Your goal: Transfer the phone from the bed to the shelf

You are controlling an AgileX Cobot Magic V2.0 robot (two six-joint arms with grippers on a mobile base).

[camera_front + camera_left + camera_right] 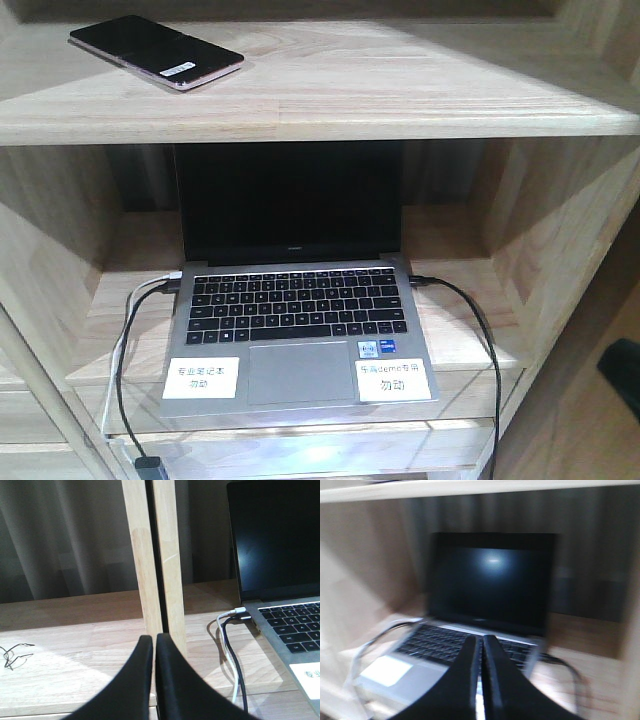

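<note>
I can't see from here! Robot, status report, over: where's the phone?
Left end effector shut, empty. Right end effector shut, empty. Phone flat on upper shelf plank, above open laptop. Nothing in the way.

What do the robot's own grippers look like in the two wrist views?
Both look alike: the left gripper and the right gripper each show two smooth, matte black jaws that curve and taper toward the tips. No cables, markings or labels show on them. The arms themselves are out of view.

laptop (485, 615) motion-blurred, bed out of view
</note>
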